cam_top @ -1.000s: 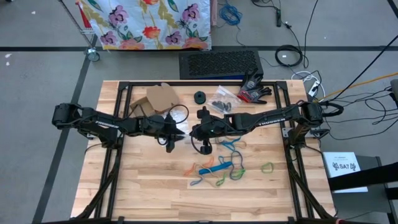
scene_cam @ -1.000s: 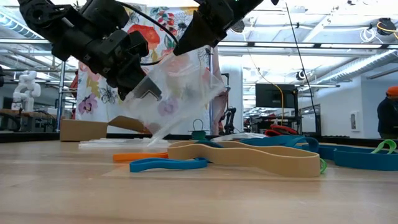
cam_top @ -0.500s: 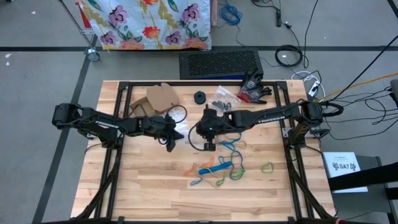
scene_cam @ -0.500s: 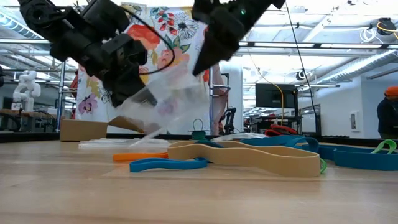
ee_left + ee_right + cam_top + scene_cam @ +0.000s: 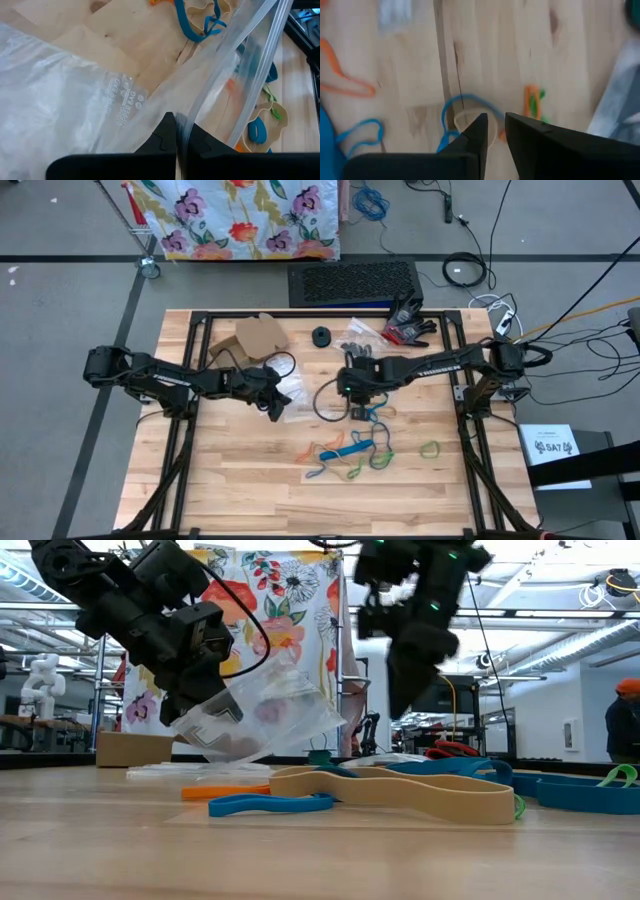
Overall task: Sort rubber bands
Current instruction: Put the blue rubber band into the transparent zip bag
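Holding the clear bag (image 5: 262, 718) in my closed left jaws (image 5: 176, 131) above the surface (image 5: 240, 490) centre risks slippage. My right jaws (image 5: 496, 125), slightly parted and empty, hover over the rubber bands (image 5: 355, 452) near the middle of the table; thin loops may escape.

The rubber bands (image 5: 352, 452) are seen in blue, green, orange and tan against the pale wood-grained table (image 5: 240, 490). A clear bag (image 5: 262, 720) bears faint white print. Behind the table, a white cloth (image 5: 238, 218) is patterned with red, purple and yellow flowers.
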Controlling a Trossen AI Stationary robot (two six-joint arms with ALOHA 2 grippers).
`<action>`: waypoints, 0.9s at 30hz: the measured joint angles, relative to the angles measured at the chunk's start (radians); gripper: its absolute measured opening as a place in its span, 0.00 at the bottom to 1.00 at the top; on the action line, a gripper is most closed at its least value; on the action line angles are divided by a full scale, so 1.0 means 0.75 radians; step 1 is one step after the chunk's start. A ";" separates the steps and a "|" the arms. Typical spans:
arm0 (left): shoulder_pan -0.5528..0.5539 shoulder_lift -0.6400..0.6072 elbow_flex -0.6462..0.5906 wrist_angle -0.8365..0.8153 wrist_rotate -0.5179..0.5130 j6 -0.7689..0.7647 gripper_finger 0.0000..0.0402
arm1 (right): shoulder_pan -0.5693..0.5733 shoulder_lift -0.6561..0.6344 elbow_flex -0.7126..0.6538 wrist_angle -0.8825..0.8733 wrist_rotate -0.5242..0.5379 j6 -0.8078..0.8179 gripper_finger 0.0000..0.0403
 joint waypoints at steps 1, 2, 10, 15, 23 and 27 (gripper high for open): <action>0.000 0.000 0.000 -0.001 0.000 -0.001 0.00 | 0.000 -0.029 -0.066 0.041 0.000 0.019 0.13; 0.000 0.000 0.000 -0.004 0.000 -0.009 0.00 | 0.000 -0.064 -0.137 0.083 -0.001 0.041 0.13; 0.000 0.000 0.119 -0.294 -0.056 -0.035 0.00 | -0.001 -0.495 -0.681 0.468 -0.008 0.220 0.12; 0.000 0.000 0.242 -0.424 -0.154 0.022 0.00 | 0.001 -0.665 -0.845 0.626 -0.030 0.261 0.12; 0.000 0.024 0.267 -0.421 -0.268 0.037 0.00 | 0.048 -0.528 -0.856 0.853 -0.117 0.138 0.22; 0.000 0.055 0.267 -0.413 -0.269 0.037 0.00 | 0.048 -0.376 -0.821 0.968 -0.120 0.064 0.32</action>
